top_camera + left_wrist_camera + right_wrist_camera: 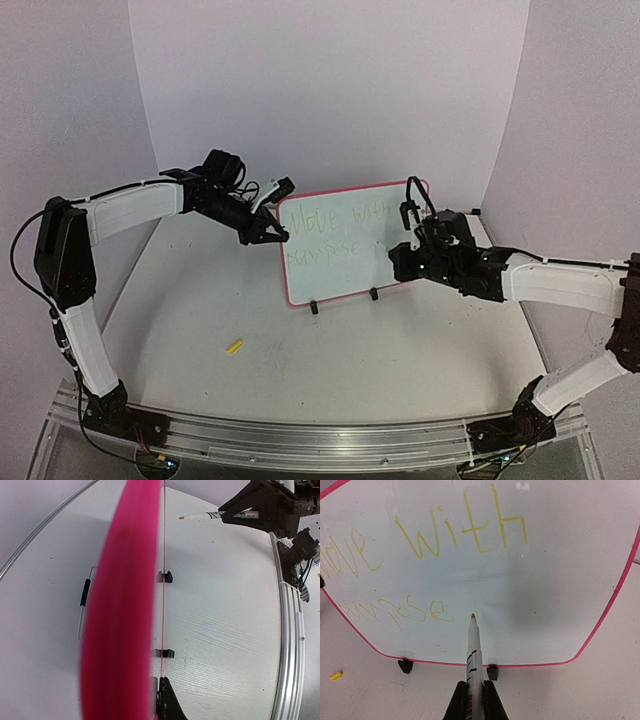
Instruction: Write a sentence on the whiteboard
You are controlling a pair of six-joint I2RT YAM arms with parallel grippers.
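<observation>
The whiteboard [365, 215], white with a pink frame, stands upright on two black feet [405, 666] at the table's middle back. The sentence [462, 532] in thin yellow strokes reads "move with" above "purpose" [415, 609]. My left gripper [275, 235] is shut on the board's left edge; in the left wrist view that edge is a blurred pink band [120, 610] running from the fingertips [170, 695]. My right gripper [475, 695] is shut on a white marker [474, 650]. The marker's orange tip [473, 616] sits just right of the last "e"; whether it touches the board I cannot tell.
A small yellow cap [235, 347] lies on the table in front of the board, to the left. White walls enclose the back and sides. An aluminium rail [320, 432] runs along the near edge. A thin wire stand [82, 605] lies behind the board.
</observation>
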